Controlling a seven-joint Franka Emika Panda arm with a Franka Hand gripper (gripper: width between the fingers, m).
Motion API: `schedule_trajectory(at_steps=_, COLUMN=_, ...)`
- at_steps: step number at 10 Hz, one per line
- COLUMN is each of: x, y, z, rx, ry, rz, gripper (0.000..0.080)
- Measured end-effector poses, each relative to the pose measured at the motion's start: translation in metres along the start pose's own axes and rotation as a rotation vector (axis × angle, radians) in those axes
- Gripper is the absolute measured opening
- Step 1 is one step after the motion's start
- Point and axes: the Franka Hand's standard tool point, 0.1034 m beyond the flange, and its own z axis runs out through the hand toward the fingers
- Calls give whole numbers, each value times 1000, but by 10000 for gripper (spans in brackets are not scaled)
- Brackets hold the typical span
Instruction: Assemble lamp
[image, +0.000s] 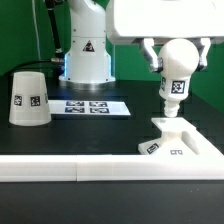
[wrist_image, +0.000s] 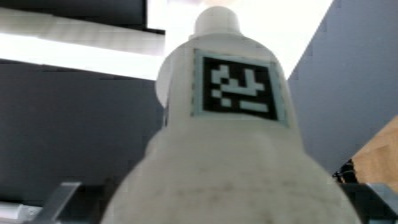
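Note:
My gripper (image: 180, 58) is shut on the white ball-shaped bulb (image: 177, 75). It holds the bulb neck down, a little above the flat angular base block (image: 178, 140) at the exterior view's right. The bulb's neck end hangs just over the block's raised socket. In the wrist view the bulb (wrist_image: 222, 130) fills the frame with its square marker facing the camera, and dark finger parts show on both sides of it. The tapered cup-like shade (image: 28, 98) stands wide end down on the black table at the exterior view's left.
The marker board (image: 94, 104) lies flat at the middle back. The tall white robot column (image: 85, 45) with a triangle sticker stands behind it. A white rail (image: 60, 168) runs across the table. A green wall is behind.

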Motion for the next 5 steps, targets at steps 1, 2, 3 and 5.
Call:
schedule_trajectory(at_steps=1, x=0, y=0, z=3, rx=1, ry=-2, rz=1, gripper=576)
schedule_trajectory(at_steps=2, x=-2, y=0, z=4, rx=1, ry=-6, rz=1, gripper=576)
schedule_trajectory(at_steps=3, x=-5, y=0, z=6, rx=1, ry=-10, rz=1, gripper=576)
schedule_trajectory(at_steps=5, x=-9, y=-3, z=11, rx=5, ry=-19, rz=0, gripper=576)
